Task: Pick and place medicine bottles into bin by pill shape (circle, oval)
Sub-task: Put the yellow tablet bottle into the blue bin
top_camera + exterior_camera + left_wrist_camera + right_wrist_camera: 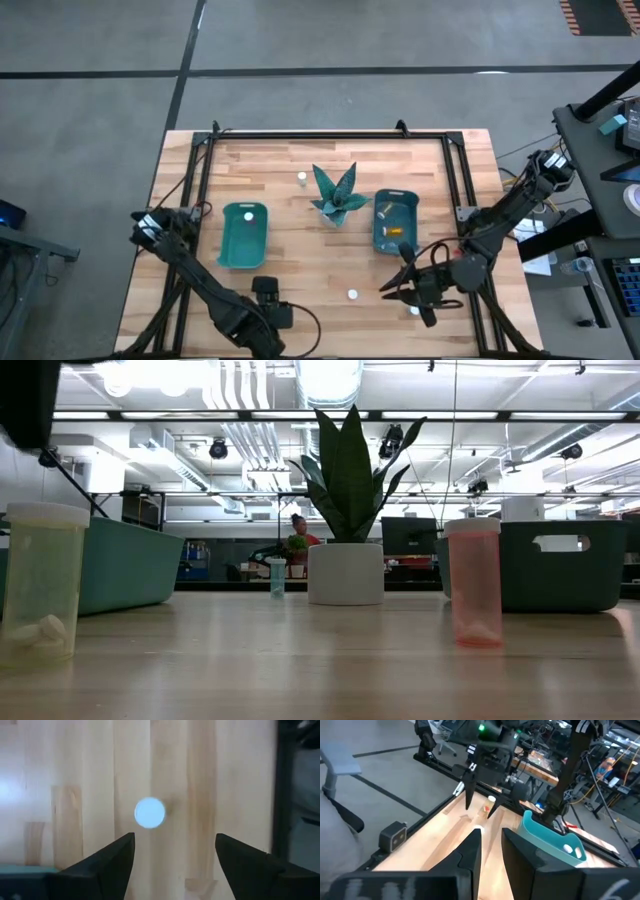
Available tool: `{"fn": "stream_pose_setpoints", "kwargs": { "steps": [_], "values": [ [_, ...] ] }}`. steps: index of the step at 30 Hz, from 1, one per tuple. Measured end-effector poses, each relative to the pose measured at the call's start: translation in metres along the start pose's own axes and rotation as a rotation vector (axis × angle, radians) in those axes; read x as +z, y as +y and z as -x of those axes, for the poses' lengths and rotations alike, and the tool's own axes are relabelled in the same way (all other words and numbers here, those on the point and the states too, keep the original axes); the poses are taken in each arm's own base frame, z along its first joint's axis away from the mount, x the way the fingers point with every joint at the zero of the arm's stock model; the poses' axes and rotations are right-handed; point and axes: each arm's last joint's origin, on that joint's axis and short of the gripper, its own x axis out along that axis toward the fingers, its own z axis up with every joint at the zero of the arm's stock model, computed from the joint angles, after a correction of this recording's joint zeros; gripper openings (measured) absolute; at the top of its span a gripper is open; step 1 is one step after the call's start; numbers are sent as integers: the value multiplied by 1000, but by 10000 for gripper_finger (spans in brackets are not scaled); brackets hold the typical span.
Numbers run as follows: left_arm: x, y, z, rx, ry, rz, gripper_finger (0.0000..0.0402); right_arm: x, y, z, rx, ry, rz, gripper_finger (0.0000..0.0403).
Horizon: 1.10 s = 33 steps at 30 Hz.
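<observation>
My left gripper (265,292) points down near the table's near edge, open. Its fingers (175,837) hover above a white-capped bottle (150,812), which stands upright on the table with a pale see-through body (40,582). My right gripper (400,285) is raised at the near right. Its fingers (492,840) are a narrow gap apart with nothing between them. An orange bottle (472,580) stands on the table between the arms (352,294). Another white-capped bottle (415,310) stands by my right gripper.
Two teal bins stand mid-table. The left one (243,235) holds a white-capped bottle, and the right one (395,222) holds a few bottles. A potted spiky plant (335,197) stands between them, with a small bottle (301,178) behind it. A black frame rail (330,133) runs round the table.
</observation>
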Motion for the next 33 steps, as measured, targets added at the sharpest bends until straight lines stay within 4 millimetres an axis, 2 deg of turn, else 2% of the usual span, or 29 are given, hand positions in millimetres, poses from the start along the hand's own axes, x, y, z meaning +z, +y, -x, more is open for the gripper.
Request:
{"fn": "stream_pose_setpoints", "kwargs": {
  "steps": [10,20,24,33],
  "values": [
    [-10,3,-34,2,-58,20,260,-3,-10,-5,-41,18,18,68],
    [-9,8,-45,17,-107,55,258,-5,-13,-6,-49,27,23,68],
    [-10,9,-47,24,-98,64,235,-5,-13,-6,-49,27,23,68],
    [-10,10,-47,27,-96,67,148,-5,-13,-6,-49,27,22,68]
  ]
}}
